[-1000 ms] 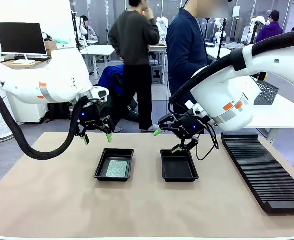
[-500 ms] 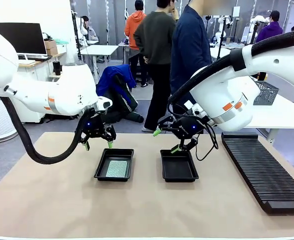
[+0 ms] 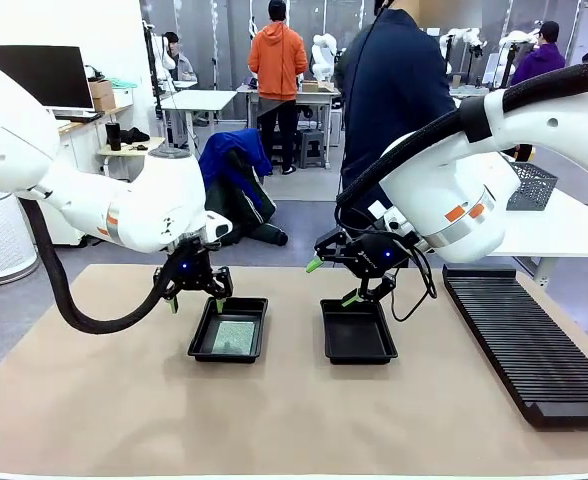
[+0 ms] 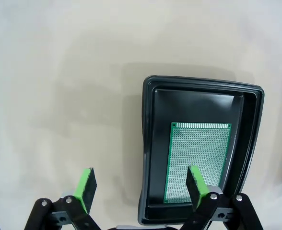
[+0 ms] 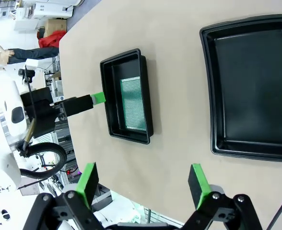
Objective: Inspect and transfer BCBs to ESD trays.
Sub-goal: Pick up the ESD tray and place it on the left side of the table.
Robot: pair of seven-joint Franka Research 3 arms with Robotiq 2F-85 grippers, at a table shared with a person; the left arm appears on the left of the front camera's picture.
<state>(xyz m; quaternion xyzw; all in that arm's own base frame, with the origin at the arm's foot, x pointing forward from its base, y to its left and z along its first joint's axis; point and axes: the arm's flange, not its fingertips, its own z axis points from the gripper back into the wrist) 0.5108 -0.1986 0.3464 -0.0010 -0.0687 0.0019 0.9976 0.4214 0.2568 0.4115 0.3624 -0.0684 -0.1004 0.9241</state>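
1. On the tan table mat (image 3: 104, 400), two black trays lie side by side, apart, with their long sides parallel.
2. Inside the left tray (image 3: 202, 325), one green board (image 3: 235, 338) lies flat on the floor (fine holes in rows cover its face).
3. Beside it, the right tray (image 3: 359, 340) shows a bare black floor.
4. Low over the far left corner of the left tray hangs the left claw (image 3: 196, 300), released, with its jaws spread wide. In its wrist view one green pad (image 4: 87, 189) stands over the mat and the other over the board, with the tray's wall between them.
5. Above the far left corner of the right tray, the right claw (image 3: 333, 281) is tilted and released, jaws wide, clear of the rim.
6. Along the mat's right side lies a long black ribbed rack (image 3: 519, 340), well apart from the trays.
7. Across the table stands a person in a dark jacket (image 3: 394, 90).
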